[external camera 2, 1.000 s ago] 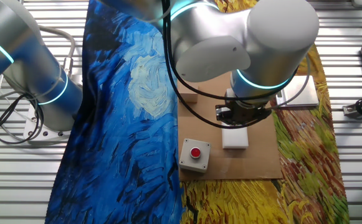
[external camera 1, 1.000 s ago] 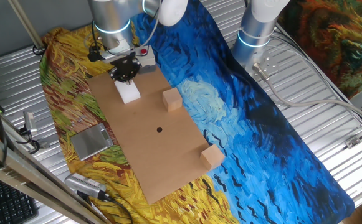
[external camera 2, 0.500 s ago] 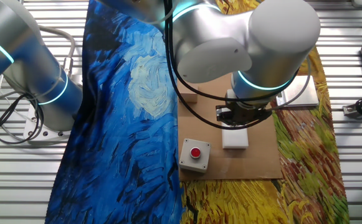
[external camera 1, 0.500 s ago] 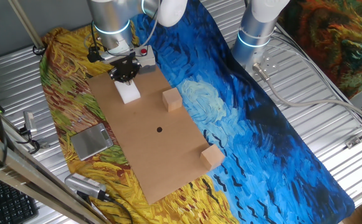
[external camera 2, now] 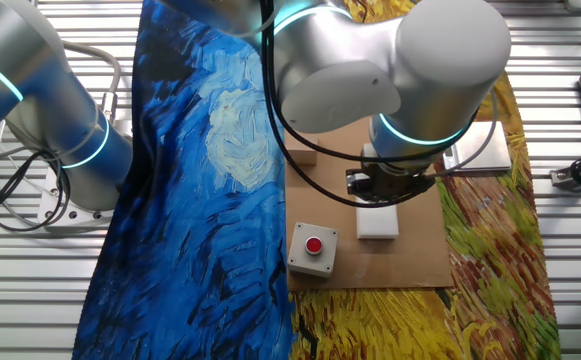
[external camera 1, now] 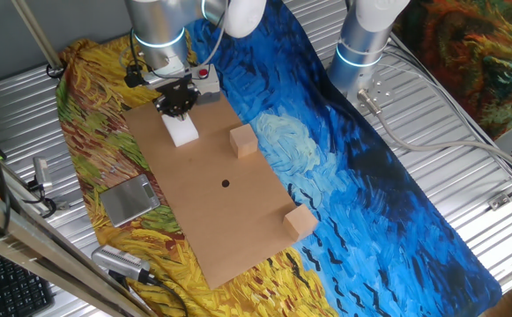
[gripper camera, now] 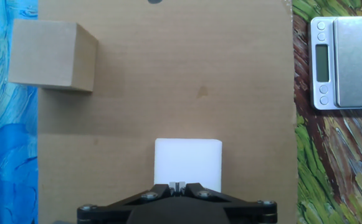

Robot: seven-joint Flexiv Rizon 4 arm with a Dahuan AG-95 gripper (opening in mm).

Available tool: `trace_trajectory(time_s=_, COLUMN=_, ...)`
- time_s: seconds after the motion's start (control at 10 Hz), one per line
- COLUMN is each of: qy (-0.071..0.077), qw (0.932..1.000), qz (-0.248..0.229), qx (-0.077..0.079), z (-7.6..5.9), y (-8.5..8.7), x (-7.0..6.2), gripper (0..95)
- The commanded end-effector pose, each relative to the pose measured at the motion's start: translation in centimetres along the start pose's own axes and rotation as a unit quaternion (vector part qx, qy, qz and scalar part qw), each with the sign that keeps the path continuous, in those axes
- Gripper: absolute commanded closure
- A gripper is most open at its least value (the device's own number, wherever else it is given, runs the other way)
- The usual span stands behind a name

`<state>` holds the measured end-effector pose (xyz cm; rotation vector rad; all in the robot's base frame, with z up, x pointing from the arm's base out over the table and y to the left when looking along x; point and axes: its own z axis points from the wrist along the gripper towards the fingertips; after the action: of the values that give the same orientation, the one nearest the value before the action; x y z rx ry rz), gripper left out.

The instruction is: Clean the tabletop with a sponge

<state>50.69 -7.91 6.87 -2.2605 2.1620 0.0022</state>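
— Sponge [external camera 1: 182, 131]: where does it sit?

— On the brown tabletop [external camera 1: 238, 211], toward the upper left of one fixed view, right under my gripper [external camera 1: 177, 107]. In the hand view the white block [gripper camera: 187, 163] lies low in the middle of the frame, and my fingertips [gripper camera: 178, 185] meet at its near edge.

— Are your fingers around it?

— No. They are pressed together with no gap that I can see, at the edge of the foam and not on either side of it. Whether they touch it, I cannot tell.

— What else is on the board?

— One wooden cube [external camera 1: 243, 140] just right of the sponge, and a second cube [external camera 1: 299, 221] at the lower right edge of the board. A small dark spot [external camera 1: 225, 184] marks the board between them.

— And off the board?

— A grey scale [external camera 1: 129, 198] lies on the yellow part of the cloth [external camera 1: 88, 106] at the left. A grey box with a red button [external camera 2: 312, 247] sits at the board's near corner in the other fixed view, left of the sponge [external camera 2: 377, 220].
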Motion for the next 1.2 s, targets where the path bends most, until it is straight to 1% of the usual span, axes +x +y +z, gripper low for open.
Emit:
trace_trajectory(time_s=0.1, qy=-0.002, qw=1.0, qz=-0.003, qx=0.0, z=0.1, y=-0.1, x=0.0, gripper=38.0)
trace_trajectory(time_s=0.7, qy=-0.002, qw=1.0, qz=0.0, qx=0.004, z=0.6, y=-0.3, x=0.0, gripper=38.0)
trace_trajectory(time_s=1.0, qy=-0.003, qw=0.9999, qz=0.009, qx=0.006, z=1.3, y=-0.6, x=0.1, gripper=38.0)
trace_trajectory(time_s=1.2, qy=-0.003, qw=0.9999, qz=0.01, qx=0.006, z=1.1, y=-1.3, x=0.0, gripper=38.0)
